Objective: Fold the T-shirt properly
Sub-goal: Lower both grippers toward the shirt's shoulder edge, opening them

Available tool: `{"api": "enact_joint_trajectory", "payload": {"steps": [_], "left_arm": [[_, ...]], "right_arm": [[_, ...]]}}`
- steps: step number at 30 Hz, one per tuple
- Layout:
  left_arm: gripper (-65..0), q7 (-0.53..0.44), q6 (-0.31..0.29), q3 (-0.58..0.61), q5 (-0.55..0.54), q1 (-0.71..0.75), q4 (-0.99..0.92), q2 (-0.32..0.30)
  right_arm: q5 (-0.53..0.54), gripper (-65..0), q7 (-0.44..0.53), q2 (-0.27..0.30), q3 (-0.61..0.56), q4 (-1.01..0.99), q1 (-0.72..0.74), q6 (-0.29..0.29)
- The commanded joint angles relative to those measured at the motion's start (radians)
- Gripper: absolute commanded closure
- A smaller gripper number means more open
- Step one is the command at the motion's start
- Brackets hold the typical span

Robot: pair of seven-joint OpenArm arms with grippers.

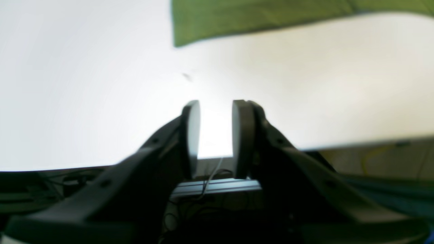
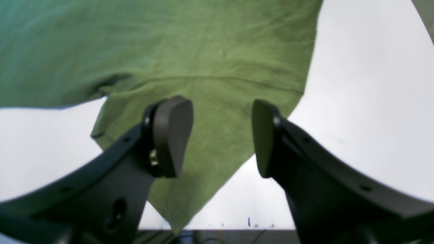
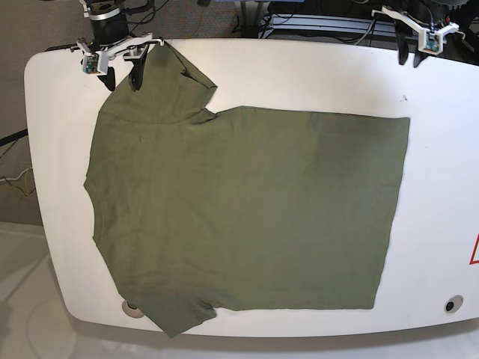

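The olive-green T-shirt (image 3: pixel 247 217) lies spread flat on the white table (image 3: pixel 299 75), hem toward the right and sleeves toward the left. Its far sleeve (image 3: pixel 168 90) reaches the table's back left. My right gripper (image 3: pixel 123 77) hangs open high above that sleeve; in the right wrist view the sleeve (image 2: pixel 217 135) shows between and below the fingers (image 2: pixel 171 135), with nothing pinched. My left gripper (image 3: pixel 410 54) is at the back right edge, apart from the cloth. In the left wrist view it (image 1: pixel 216 105) stands slightly open and empty over bare table, the shirt's corner (image 1: pixel 254 17) beyond it.
A small dark mark (image 3: pixel 404 97) sits on the table near the shirt's far right corner. A round hole (image 3: pixel 450 304) is at the front right, and a red sticker (image 3: pixel 474 250) is at the right edge. Cables and a metal rail (image 3: pixel 322 22) run behind the table.
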Motion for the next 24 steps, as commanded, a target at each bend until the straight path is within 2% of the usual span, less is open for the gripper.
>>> {"api": "enact_joint_trajectory", "payload": {"steps": [1,5,9,11,19,24], "left_arm": [[-20.9,0.01,-0.038,-0.037,-0.077,-0.029,0.009,-0.008],[-24.9,0.042,-0.112,-0.07,-0.147,-0.067,0.008,-0.005],[-27.2,0.05,-0.139,-0.074,-0.184,-0.085,0.011,-0.006],[-29.1,0.022,-0.133,-0.047,-0.194,-0.09,0.006,-0.006],[-28.8,0.025,-0.084,-0.031,-0.165,-0.104,0.006,-0.004],[-23.4,0.154,-0.077,-0.038,-0.147,-0.151,-0.004,-0.006]], "right_arm": [[0.007,-30.4,0.019,0.008,0.013,0.009,-0.004,0.013],[0.055,-27.5,-0.007,0.006,0.039,0.006,0.009,0.028],[0.101,-26.7,-0.042,0.002,0.055,0.002,0.033,0.038],[0.128,-25.6,-0.127,0.003,0.049,0.01,0.063,0.033],[0.169,-25.5,-0.221,0.003,0.073,0.001,0.103,0.03],[0.213,-25.5,-0.234,0.004,0.112,-0.05,0.119,0.021]]}}
